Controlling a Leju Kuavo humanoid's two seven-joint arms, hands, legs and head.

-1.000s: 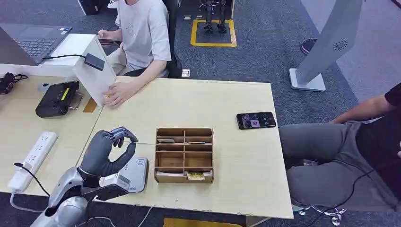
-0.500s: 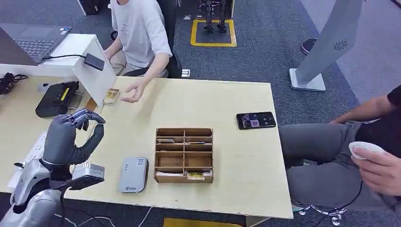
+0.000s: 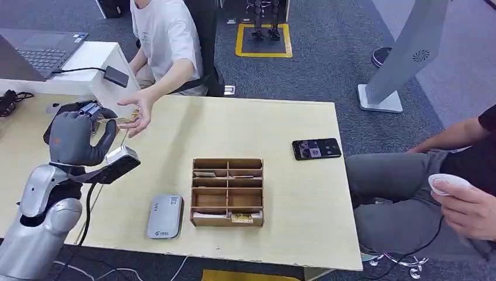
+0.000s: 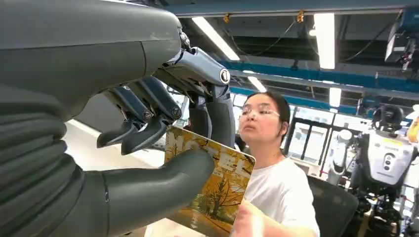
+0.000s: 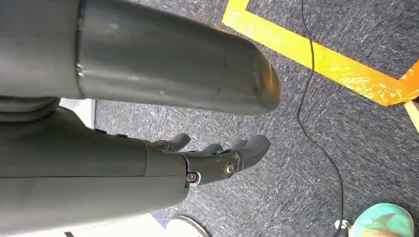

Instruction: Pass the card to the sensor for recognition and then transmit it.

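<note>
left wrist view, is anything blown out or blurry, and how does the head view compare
Left wrist view: the ceiling lights glare white, and the person's hand near the card is motion-blurred, while the left hand pinching the card stays sharp. Head view: even, soft lighting with faint shadows on the table; the person's reaching hand is slightly smeared.

Lighting: bright, even, overhead; ceiling strip lights (image 4: pixel 323 29) glare white.
Shadows: soft, faint.
Blur: person's hand (image 4: pixel 249 219) smeared.
</note>
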